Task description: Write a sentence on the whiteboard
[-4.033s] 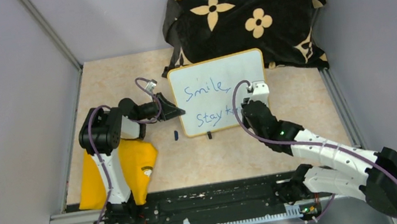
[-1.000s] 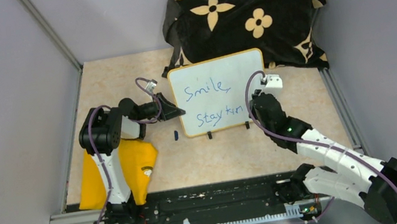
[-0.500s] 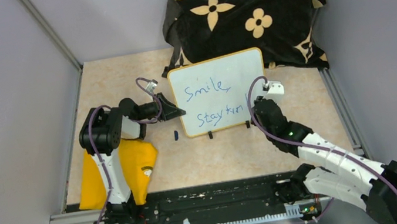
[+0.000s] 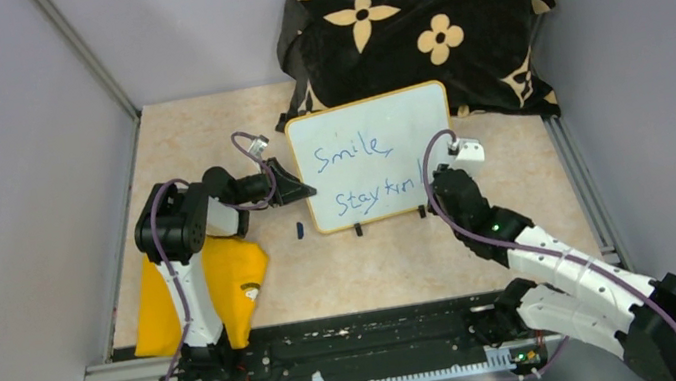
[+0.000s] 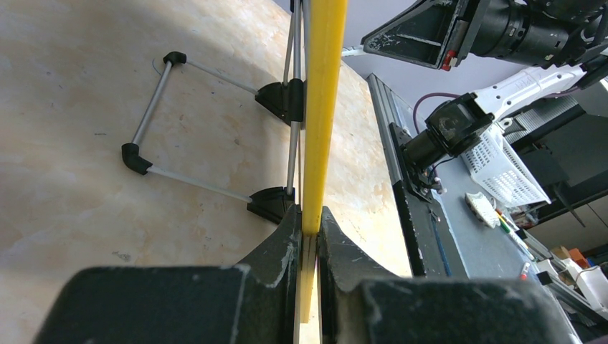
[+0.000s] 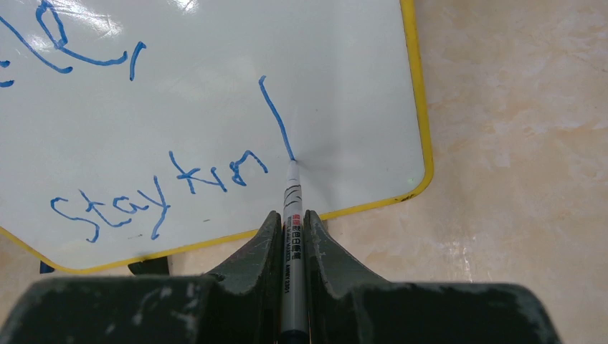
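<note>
marker (image 6: 290, 193) barrel half hidden by right jaws; whiteboard (image 6: 215, 86) last word perhaps "kin".

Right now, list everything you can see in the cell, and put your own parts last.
whiteboard: one, white with a yellow rim, standing mid-table, two lines of blue handwriting
marker: one, white barrel, tip touching the board's lower right at the end of a long blue stroke
flowered cloth: one, black with tan flowers, heaped behind the board
yellow item: one, soft-looking, on the table by the left arm's base
small piece: one, dark blue, on the table near the board's lower left corner
table: one, beige marbled
left claw: one, black, shut on the board's yellow edge
right claw: one, black, shut on the marker
</note>
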### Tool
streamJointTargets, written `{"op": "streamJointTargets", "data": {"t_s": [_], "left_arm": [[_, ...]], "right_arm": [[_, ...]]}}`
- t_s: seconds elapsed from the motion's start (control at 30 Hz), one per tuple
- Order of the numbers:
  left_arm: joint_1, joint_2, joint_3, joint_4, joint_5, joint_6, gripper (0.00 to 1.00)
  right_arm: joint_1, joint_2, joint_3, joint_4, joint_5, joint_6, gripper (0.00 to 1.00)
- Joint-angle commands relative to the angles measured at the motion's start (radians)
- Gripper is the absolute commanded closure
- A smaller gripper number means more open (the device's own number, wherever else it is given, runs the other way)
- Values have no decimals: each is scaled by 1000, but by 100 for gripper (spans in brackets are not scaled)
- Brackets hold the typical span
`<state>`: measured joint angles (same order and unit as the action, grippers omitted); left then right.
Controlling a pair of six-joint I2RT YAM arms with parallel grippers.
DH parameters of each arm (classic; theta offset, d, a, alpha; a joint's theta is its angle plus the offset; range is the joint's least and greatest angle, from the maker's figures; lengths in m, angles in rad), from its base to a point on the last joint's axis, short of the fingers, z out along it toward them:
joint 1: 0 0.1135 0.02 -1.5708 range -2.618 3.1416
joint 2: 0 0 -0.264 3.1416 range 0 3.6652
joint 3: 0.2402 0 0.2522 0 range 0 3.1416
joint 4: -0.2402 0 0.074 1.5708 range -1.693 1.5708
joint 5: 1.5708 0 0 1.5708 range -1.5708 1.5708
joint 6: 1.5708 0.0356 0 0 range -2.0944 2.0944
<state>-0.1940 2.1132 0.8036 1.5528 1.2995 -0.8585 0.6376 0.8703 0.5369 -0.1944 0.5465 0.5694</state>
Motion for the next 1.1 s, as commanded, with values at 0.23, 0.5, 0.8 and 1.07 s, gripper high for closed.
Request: {"op": "streamJointTargets", "data": {"t_s": [0.23, 0.5, 0.8, 1.07], "left_arm": [[-7, 61, -10, 119, 0, 21, 100], [-7, 64, -9, 120, 2, 21, 100], [-7, 65, -10, 119, 2, 20, 100], [-7, 63, -9, 119, 2, 21, 100]], "right_arm": [[-16, 60, 99, 47, 14, -44, 100], [-15, 77, 100, 68, -2, -48, 100], [-15, 82, 77, 77, -51, -39, 100], [-16, 66, 35, 55, -63, -19, 100]]}}
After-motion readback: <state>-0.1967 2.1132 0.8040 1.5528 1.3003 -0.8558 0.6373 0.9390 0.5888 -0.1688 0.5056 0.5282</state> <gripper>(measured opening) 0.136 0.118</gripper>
